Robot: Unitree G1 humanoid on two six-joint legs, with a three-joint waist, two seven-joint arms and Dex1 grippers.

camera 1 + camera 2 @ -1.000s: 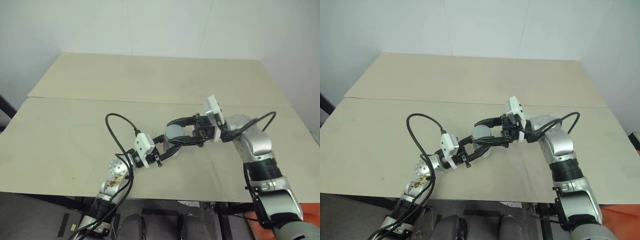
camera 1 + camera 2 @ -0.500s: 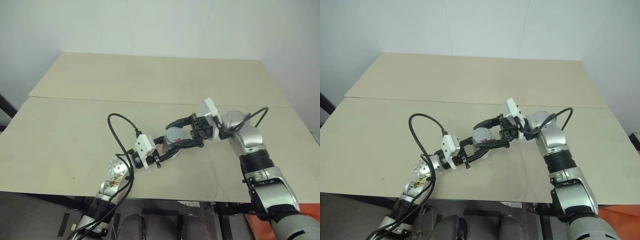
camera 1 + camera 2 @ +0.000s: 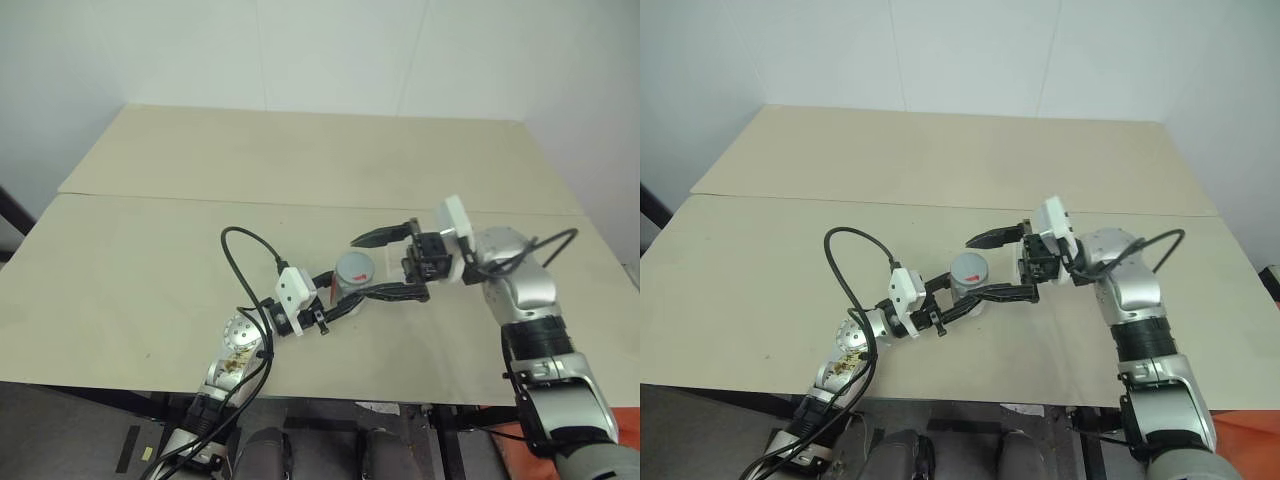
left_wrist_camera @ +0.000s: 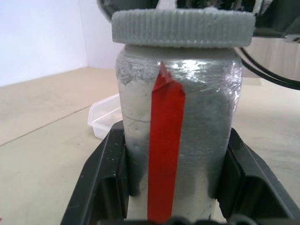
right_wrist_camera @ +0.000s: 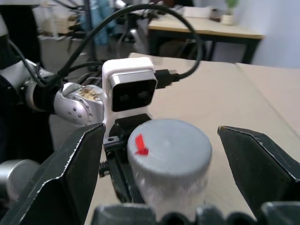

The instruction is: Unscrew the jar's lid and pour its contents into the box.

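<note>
The silvery-grey jar point(image 3: 350, 280) with a red strip on its side point(image 4: 164, 154) stands upright above the table, my left gripper point(image 3: 343, 297) shut on its body. The grey ribbed lid point(image 4: 183, 26) sits on the jar, with a red mark on top point(image 5: 169, 147). My right gripper point(image 3: 362, 268) is open, level and pointing left. Its fingers point(image 5: 77, 173) stand wide on either side of the lid, apart from it. The clear box point(image 4: 104, 119) lies on the table to the right of the jar. The contents are hidden inside the jar.
A black cable point(image 3: 245, 262) loops up from my left wrist over the beige table point(image 3: 150, 250). The table's front edge point(image 3: 120, 385) runs just below my arms. A seam point(image 3: 200, 203) crosses the table farther back.
My right gripper opened off the lid and drew back to the right. The jar stays in my left gripper, which has kept still.
</note>
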